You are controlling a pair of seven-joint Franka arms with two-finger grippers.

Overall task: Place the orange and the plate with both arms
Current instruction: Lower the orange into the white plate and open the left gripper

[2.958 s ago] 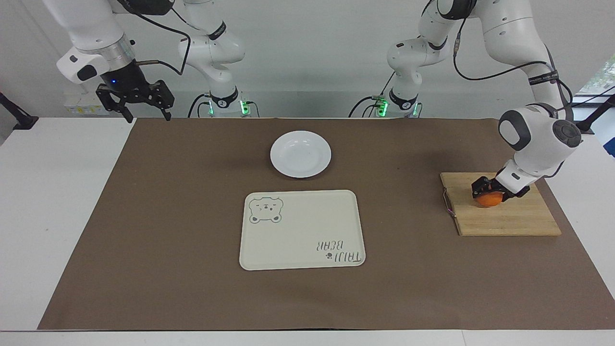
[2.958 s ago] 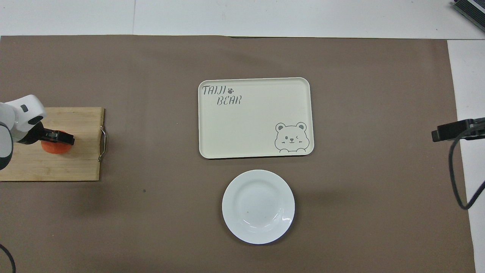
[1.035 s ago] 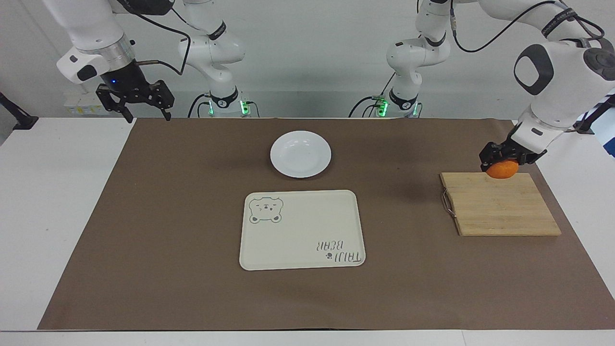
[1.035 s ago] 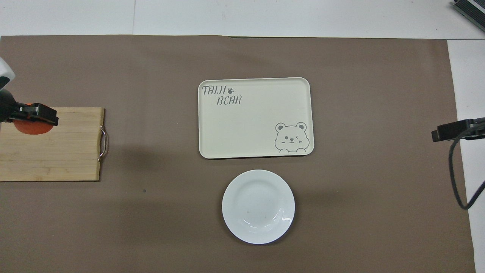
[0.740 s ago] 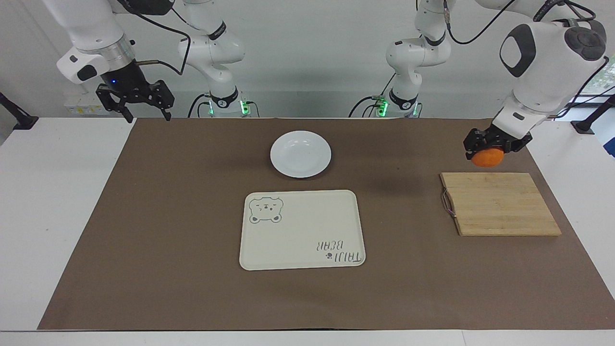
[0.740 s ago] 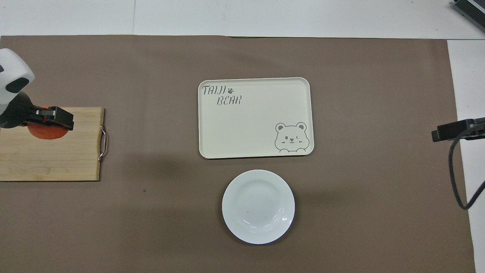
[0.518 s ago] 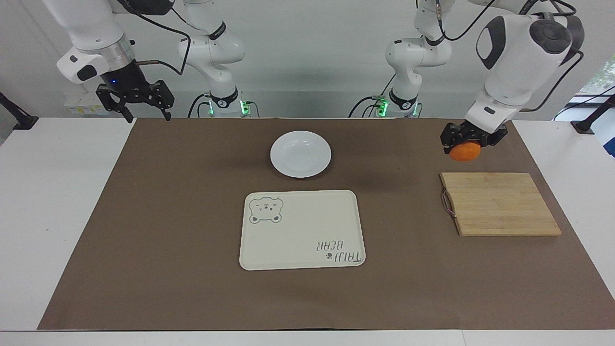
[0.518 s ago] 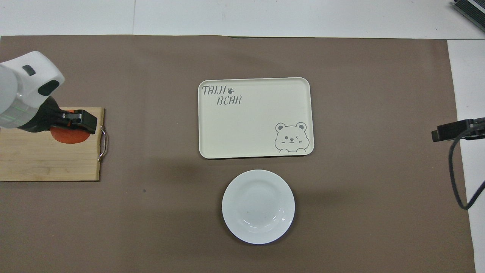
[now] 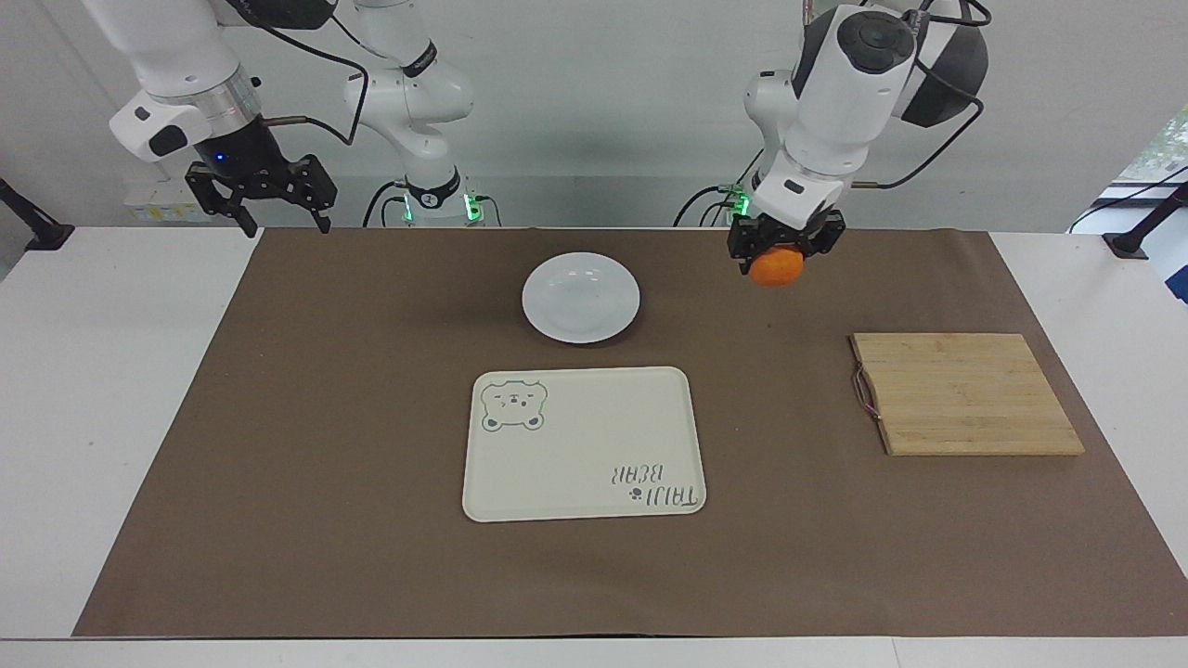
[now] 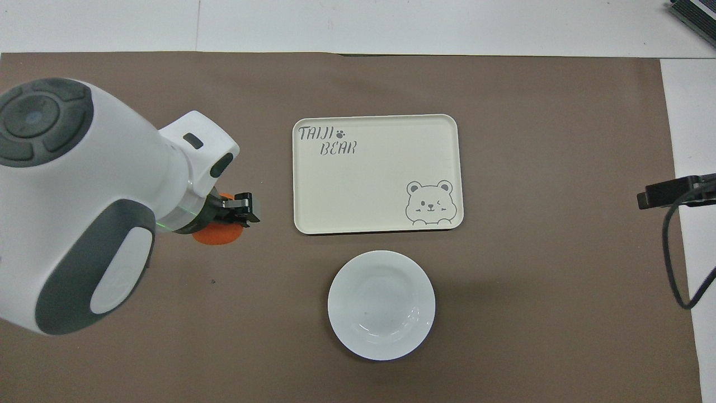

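Left claw (image 9: pixel 784 249) grasping orange (image 9: pixel 776 267) over mat, round | right claw (image 9: pixel 262 199) released, waiting | plate (image 9: pixel 581 297) flat

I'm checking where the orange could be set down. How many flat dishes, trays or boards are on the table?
3. The plate is nearest the robots, the tray lies beside it, farther from them, and the cutting board is toward the left arm's end. None appears hidden.

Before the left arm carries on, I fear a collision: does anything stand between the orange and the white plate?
Nothing visible does: only bare brown mat lies between the held orange and the white plate.
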